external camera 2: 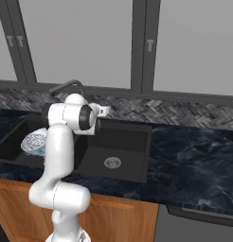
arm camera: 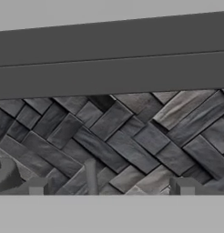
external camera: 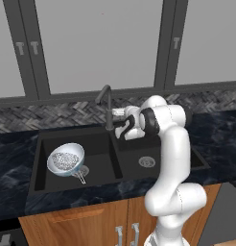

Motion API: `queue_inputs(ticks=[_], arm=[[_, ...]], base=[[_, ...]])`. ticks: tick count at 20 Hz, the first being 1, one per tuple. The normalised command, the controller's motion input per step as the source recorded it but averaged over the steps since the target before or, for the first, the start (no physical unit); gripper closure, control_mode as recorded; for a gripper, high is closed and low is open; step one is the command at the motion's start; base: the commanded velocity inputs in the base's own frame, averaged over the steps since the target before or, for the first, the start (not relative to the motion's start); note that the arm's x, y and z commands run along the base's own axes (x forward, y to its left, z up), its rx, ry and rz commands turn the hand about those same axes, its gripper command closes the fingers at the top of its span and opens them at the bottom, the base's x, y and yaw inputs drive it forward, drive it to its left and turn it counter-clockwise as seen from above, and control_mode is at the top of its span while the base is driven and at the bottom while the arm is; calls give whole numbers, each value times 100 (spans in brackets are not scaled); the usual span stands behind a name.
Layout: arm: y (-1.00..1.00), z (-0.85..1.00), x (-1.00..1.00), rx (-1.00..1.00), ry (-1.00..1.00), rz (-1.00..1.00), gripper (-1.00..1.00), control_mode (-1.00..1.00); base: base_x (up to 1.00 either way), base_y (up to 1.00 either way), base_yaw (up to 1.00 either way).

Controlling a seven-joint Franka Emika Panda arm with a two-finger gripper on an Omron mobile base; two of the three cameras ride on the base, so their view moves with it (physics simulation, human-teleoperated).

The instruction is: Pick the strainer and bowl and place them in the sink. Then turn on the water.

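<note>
We see the bowl (external camera: 66,159) holding the strainer (external camera: 65,161) in the sink's (external camera: 38,158) left basin, middle left of the frame; our end effector (arm camera: 111,186) is wide, holding nothing.

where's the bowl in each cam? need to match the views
Left base view: the bowl sits tilted in the left basin of the sink, left of centre, with the strainer inside it.
Right base view: at the left edge, mid-height, partly behind the arm.
Hand view: it faces the herringbone backsplash, away from the bowl.
Shared landmark: the dark gooseneck faucet, right of the bowl in both base views.
</note>
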Motion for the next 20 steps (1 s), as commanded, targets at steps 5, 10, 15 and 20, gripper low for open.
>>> queue_inputs(ticks=[5, 10, 15, 20], arm=[[0, -4, 3, 0, 0, 1, -100, -100], [0, 0, 16, 0, 0, 0, -100, -100], [-3, -1, 8, 0, 0, 0, -100, -100], [-13, 0, 0, 0, 0, 0, -100, -100]], base=[[0, 0, 0], [0, 0, 0], [0, 0, 0], [0, 0, 0]])
